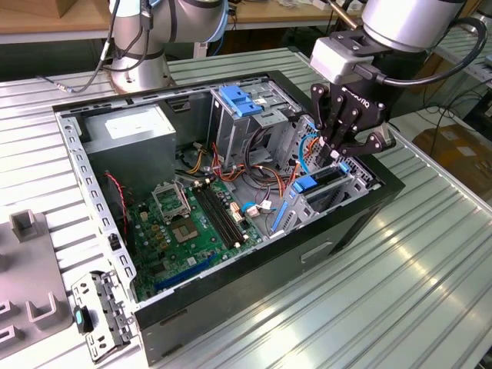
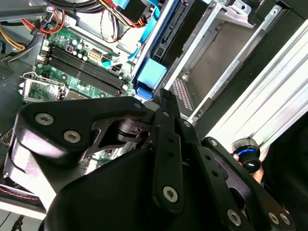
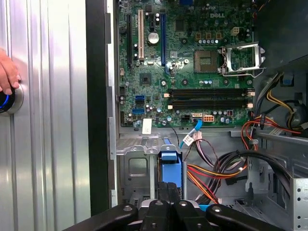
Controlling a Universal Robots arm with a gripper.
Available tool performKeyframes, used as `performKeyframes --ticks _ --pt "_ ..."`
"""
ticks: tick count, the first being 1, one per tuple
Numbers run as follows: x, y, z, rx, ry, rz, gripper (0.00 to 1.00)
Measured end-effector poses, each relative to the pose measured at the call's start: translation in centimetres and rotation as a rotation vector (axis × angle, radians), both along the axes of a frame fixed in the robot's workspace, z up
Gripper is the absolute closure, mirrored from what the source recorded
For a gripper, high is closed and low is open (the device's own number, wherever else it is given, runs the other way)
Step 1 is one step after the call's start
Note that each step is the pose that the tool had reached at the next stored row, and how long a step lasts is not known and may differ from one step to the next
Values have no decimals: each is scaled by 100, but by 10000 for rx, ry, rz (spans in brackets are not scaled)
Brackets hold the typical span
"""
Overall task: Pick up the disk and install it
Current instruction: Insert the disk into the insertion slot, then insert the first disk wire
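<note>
The disk (image 1: 317, 184) stands on edge in the drive cage (image 1: 355, 178) at the exterior view's right end of the open computer case. Its blue plastic rail and tab show in both wrist views (image 2: 151, 74) (image 3: 169, 168). My gripper (image 1: 339, 154) hangs directly over the disk's upper edge, very near it. The black fingers (image 3: 163, 191) lie pressed together with nothing between them, and the tips (image 2: 166, 96) end right at the blue tab. Whether they touch the tab I cannot tell.
The motherboard (image 1: 188, 223) lies on the case floor, with the grey power-supply box (image 1: 127, 134) at the back and bundled cables (image 3: 216, 168) beside the cage. A person's hand (image 3: 7, 72) rests on a blue-lit button (image 2: 248, 155) on the ribbed table. A robot base (image 1: 138, 46) stands behind.
</note>
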State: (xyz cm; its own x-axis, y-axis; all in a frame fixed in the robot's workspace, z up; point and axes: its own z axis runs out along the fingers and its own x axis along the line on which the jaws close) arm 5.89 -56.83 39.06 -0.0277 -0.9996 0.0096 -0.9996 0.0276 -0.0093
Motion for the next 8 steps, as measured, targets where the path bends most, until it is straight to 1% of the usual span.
performKeyframes --ticks 8 --pt "0 0 -8 0 0 0 89"
